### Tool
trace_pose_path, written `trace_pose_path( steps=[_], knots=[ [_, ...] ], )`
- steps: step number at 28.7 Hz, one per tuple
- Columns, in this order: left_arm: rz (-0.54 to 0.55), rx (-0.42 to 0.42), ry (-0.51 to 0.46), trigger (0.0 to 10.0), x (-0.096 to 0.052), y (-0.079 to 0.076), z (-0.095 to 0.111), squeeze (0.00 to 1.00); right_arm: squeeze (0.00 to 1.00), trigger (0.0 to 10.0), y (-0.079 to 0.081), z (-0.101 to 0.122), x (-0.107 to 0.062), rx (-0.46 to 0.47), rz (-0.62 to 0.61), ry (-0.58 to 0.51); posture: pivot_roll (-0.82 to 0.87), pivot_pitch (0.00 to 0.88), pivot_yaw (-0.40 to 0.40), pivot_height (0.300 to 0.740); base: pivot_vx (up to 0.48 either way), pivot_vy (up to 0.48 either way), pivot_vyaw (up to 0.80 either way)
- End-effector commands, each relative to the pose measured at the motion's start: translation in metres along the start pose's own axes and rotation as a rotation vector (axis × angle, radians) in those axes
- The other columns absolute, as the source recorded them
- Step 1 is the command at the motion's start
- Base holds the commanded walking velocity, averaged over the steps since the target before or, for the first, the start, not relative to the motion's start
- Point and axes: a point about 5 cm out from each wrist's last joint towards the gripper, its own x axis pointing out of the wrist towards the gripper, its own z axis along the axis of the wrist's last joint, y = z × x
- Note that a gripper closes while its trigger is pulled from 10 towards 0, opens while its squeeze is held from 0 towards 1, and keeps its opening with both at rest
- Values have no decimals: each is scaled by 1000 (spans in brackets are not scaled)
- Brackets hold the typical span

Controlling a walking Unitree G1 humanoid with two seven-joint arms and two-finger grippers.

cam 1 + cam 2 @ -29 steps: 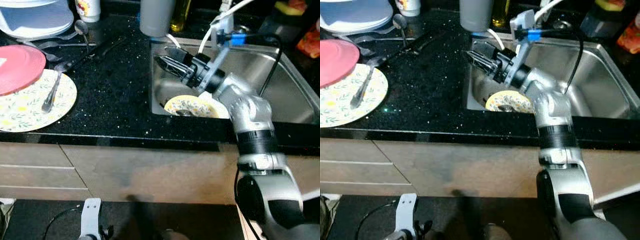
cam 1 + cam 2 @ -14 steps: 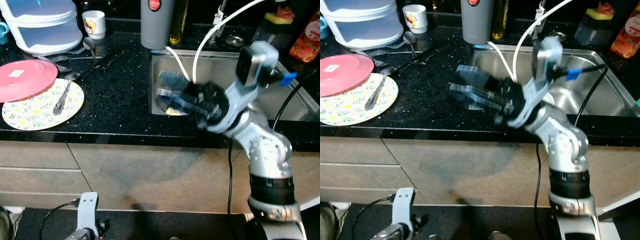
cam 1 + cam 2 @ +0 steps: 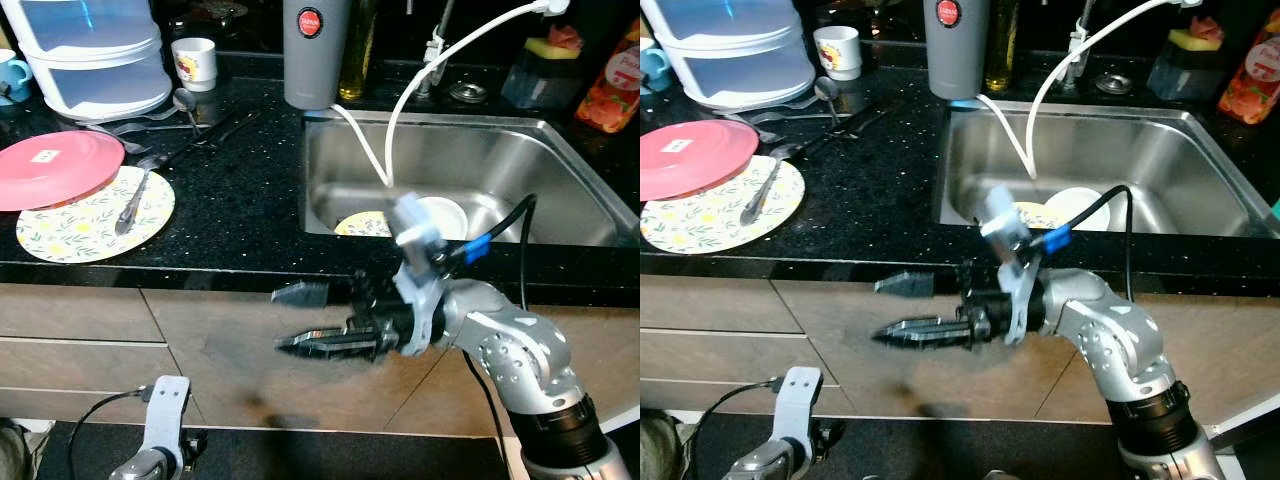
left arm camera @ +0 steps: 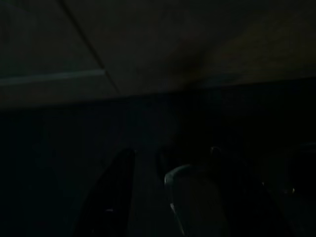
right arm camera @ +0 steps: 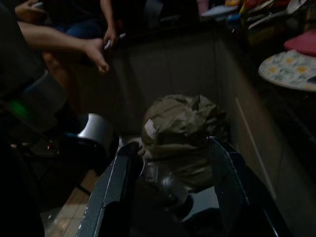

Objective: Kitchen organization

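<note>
My right gripper hangs open and empty in front of the cabinet, below the counter's front edge, fingers pointing left. In the steel sink lie a floral plate and a white bowl. On the black counter to the left, a pink plate overlaps a floral plate that carries a metal fork. My left arm hangs idle low on the left. In the right wrist view the two fingers stand wide apart.
A grey flask, stacked white containers, a mug and loose cutlery stand at the counter's back. A white hose drops into the sink. An olive bag sits on the floor; a person's hand is beyond it.
My right gripper has come out of the sink and swung down in front of the cabinet, still open and empty. The camera has pulled back, showing more of the counter.
</note>
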Motion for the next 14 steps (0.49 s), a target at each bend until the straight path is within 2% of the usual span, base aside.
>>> trace_pose_path(
  steps=[1, 4, 5, 6, 7, 10, 14],
  knots=[
    [-25, 69, 9, 10000, -2, 4, -1, 0, 0, 10000, 3, -5, 3, 15, 14, 30, 56, 23, -27, 740, 0, 0, 0],
    [-43, 99, 12, 10000, -2, 4, 0, 0, 0, 10000, 4, -13, 3, 30, 29, 67, 55, 22, -27, 740, 0, 0, 0],
    [-89, 151, 2, 10000, -3, 3, 4, 0, 0, 10000, 9, -22, 0, 84, 73, 108, 55, 22, -27, 740, 0, 0, 731],
    [-89, 151, 2, 10000, -3, 3, 4, 0, 0, 10000, 9, -22, 0, 84, 73, 108, 55, 22, -27, 740, 0, 0, 731],
    [-126, 195, -6, 10000, -3, 1, 8, 0, 0, 10000, 9, -25, -1, 108, 72, 119, 58, 23, -31, 740, 0, 0, 688],
    [-156, 252, -26, 10000, -3, 0, 14, 0, 0, 10000, 7, -29, -4, 95, 43, 143, 58, 23, -28, 740, 0, 0, 692],
    [-166, 261, -85, 10000, -3, 3, 29, 0, 0, 10000, 1, -31, -10, 75, -11, 164, 55, 23, -29, 740, 0, 0, 694]
  ],
)
